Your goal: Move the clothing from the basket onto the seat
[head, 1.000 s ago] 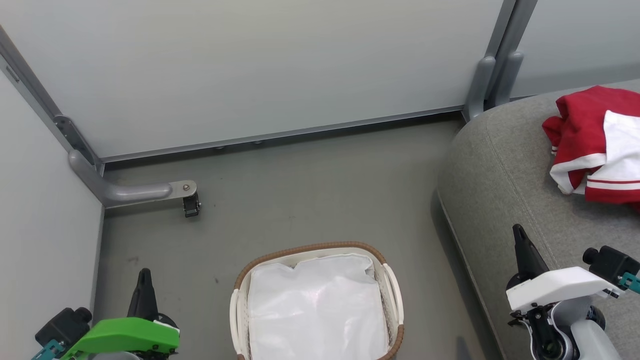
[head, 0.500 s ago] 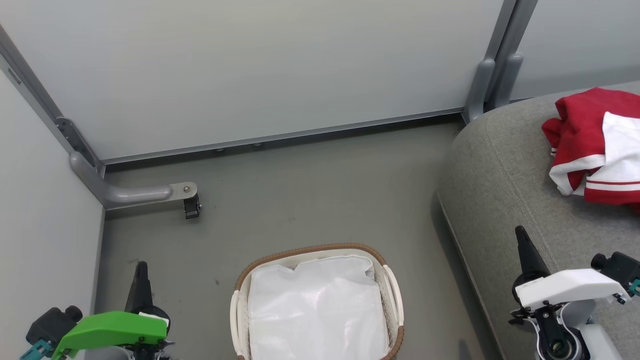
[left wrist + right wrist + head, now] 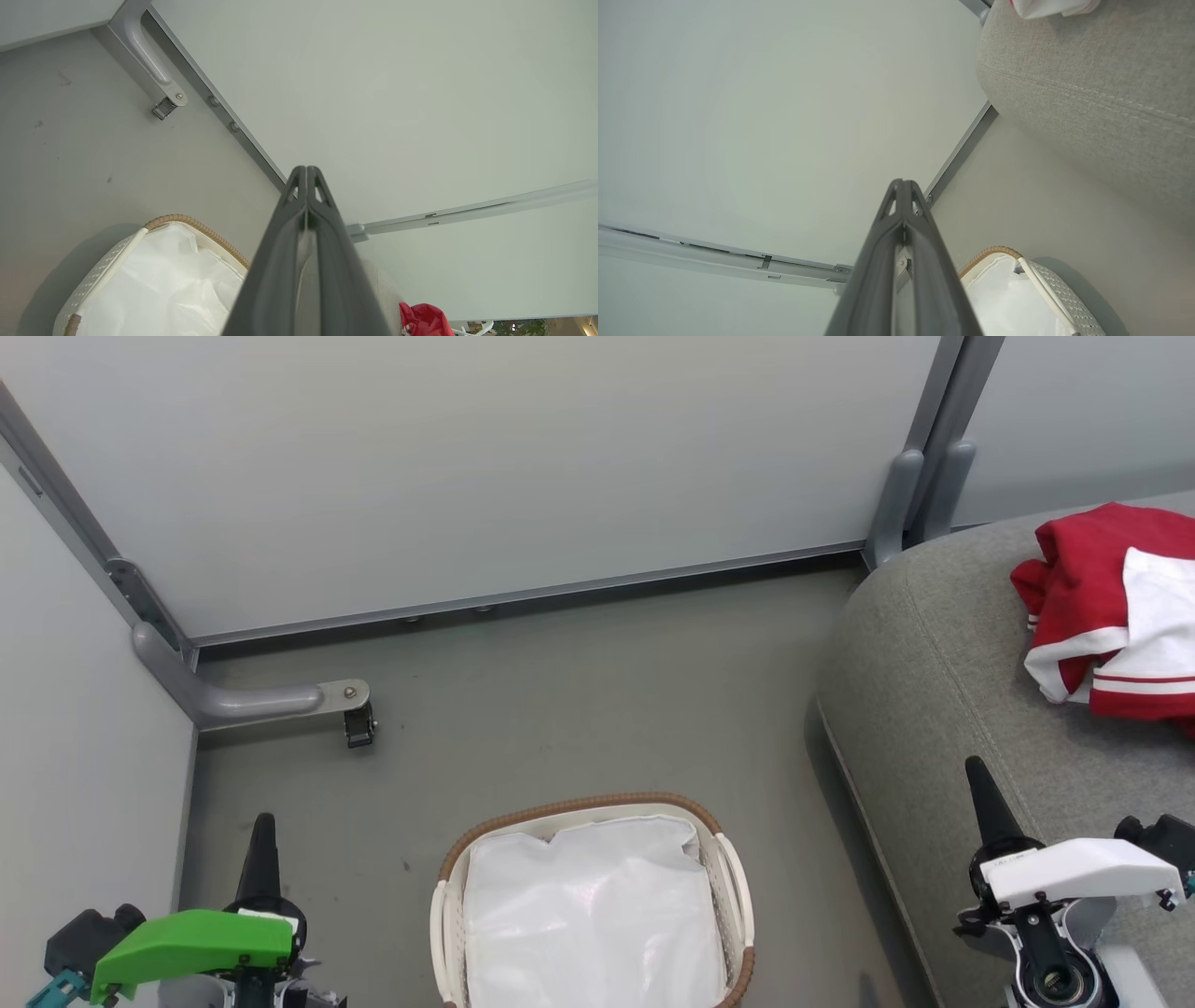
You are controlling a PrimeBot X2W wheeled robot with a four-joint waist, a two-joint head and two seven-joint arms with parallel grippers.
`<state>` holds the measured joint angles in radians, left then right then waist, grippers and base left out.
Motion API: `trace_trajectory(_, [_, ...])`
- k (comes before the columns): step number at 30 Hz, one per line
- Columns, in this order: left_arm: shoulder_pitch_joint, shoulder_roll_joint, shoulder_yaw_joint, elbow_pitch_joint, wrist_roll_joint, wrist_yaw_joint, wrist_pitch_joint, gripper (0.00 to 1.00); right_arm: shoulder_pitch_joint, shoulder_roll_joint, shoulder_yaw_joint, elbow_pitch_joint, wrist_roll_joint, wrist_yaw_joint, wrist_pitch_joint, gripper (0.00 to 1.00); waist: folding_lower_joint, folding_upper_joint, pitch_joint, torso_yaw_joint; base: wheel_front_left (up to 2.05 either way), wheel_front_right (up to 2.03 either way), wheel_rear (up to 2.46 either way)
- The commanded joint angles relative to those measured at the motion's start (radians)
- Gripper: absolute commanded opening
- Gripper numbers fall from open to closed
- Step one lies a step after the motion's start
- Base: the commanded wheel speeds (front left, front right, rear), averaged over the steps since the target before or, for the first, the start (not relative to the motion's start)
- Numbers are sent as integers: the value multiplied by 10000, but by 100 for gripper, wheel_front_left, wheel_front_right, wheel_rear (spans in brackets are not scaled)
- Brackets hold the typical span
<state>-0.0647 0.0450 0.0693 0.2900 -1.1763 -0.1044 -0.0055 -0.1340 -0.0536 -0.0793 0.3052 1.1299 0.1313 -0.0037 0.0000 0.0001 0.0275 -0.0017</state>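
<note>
The red jersey [image 3: 1116,607] with white trim lies crumpled on the grey seat [image 3: 943,653] at the right; a red corner of the jersey [image 3: 423,319] peeks into the left wrist view. The white basket [image 3: 730,868] with its brown rim stands on the floor at bottom centre, with just its white liner [image 3: 593,915] inside. My left gripper [image 3: 261,840] hangs at the lower left, shut and holding nothing. My right gripper [image 3: 985,793] is over the seat's front edge at the lower right, also shut and holding nothing. In the wrist views, the left gripper [image 3: 307,175] and the right gripper [image 3: 903,186] both have their fingers pressed together.
Pale partition walls [image 3: 485,457] close off the back and left. A grey bracket with a small black caster [image 3: 358,721] sticks out over the floor at the left. A grey post [image 3: 920,476] stands behind the seat. Bare grey floor [image 3: 579,709] lies between basket and wall.
Both grippers have moved a little, the left one higher and the right one slightly rightward. The camera has tilted a little. Jersey and basket lie as before.
</note>
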Motion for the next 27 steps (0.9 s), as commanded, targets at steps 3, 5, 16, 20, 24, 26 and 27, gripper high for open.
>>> trace_trajectory(3, [-255,59,92,-156,-418,-53,127,0,40,-37,-57,-164,476,-5,114,0,0,-1,-14,1,0,0,0])
trace_trajectory(5, [-271,60,109,-172,-605,-68,164,0,54,-33,-70,-188,671,-5,165,0,0,-1,-22,2,0,0,0])
trace_trajectory(16, [-353,66,193,-242,-1573,-124,440,0,128,-18,-152,-304,1744,-5,432,0,0,-1,-70,5,0,0,0])
trace_trajectory(20, [-360,68,224,-262,-1901,-139,531,0,149,-13,-178,-342,2107,-6,523,0,0,-1,-88,6,0,0,0])
trace_trajectory(24, [-380,70,255,-290,-2208,-166,617,0,173,-9,-203,-383,2442,-6,606,0,0,-1,-105,7,0,0,0])
trace_trajectory(26, [-394,70,268,-302,-2367,-174,667,0,182,-7,-216,-396,2613,-5,654,0,0,-1,-113,8,0,0,0])
trace_trajectory(27, [-401,71,276,-309,-2436,-180,680,0,185,-6,-222,-404,2693,-5,676,0,0,-1,-117,8,0,0,0])
